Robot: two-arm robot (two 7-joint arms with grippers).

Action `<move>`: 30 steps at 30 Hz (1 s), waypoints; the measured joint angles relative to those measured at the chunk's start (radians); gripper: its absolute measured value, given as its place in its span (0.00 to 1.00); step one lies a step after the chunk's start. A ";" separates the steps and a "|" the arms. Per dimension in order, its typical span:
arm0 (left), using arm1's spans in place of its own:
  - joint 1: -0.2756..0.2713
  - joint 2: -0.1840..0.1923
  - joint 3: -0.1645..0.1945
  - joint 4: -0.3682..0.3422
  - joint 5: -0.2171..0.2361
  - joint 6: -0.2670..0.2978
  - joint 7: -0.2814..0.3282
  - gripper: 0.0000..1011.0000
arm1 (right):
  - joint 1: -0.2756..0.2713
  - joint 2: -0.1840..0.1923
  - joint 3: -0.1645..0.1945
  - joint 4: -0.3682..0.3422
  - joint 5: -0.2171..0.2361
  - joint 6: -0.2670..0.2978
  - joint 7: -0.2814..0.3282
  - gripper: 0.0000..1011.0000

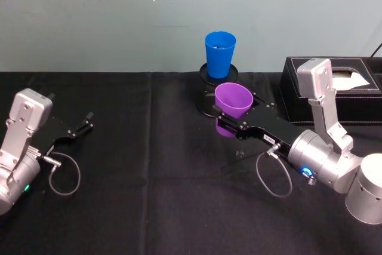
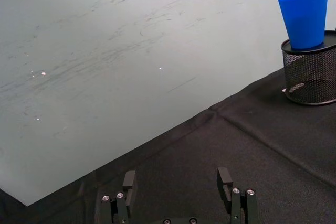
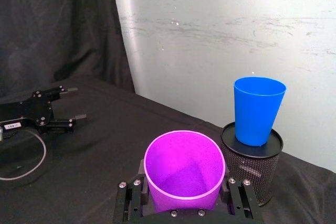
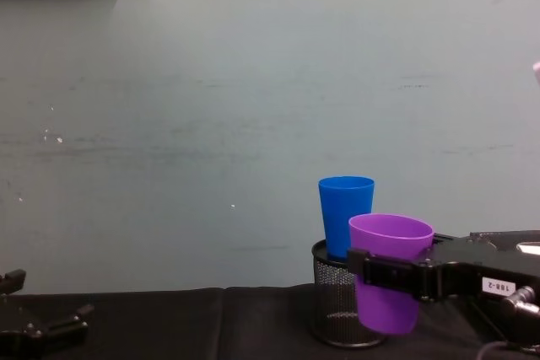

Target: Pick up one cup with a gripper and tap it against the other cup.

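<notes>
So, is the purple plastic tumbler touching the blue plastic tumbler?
Apart. The right wrist view shows a clear gap between the purple plastic tumbler and the blue plastic tumbler.

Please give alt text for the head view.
The right gripper holds a purple cup in its jaws, near a blue cup that stands on a mesh holder. The left gripper sits at left, jaws open.

At the black-clothed table's (image 1: 149, 177) twelve o'clock, by the wall, the bright blue tapered plastic cup (image 1: 219, 52) stands on top of the black mesh pen holder (image 3: 252, 169). At the holder's six o'clock the purple tapered plastic cup (image 1: 233, 103) sits clamped in the right gripper (image 1: 230, 121). A black leather-look box (image 1: 334, 97) lies at three o'clock. The left gripper (image 1: 80, 125), spread wide, is well apart at nine.
</notes>
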 joint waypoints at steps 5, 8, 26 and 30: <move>0.000 0.000 0.000 0.000 0.000 0.000 0.000 0.99 | 0.000 0.000 0.000 0.000 0.000 0.000 0.000 0.73; 0.000 0.000 0.000 0.000 0.000 0.000 0.000 0.99 | 0.000 0.000 0.000 0.000 0.000 0.000 0.000 0.73; 0.000 0.000 0.000 0.000 0.000 0.000 0.000 0.99 | 0.000 0.000 0.000 0.000 0.000 0.000 0.000 0.73; 0.000 0.000 0.000 0.000 0.000 0.000 0.000 0.99 | 0.000 0.000 0.000 0.000 0.000 0.000 0.000 0.73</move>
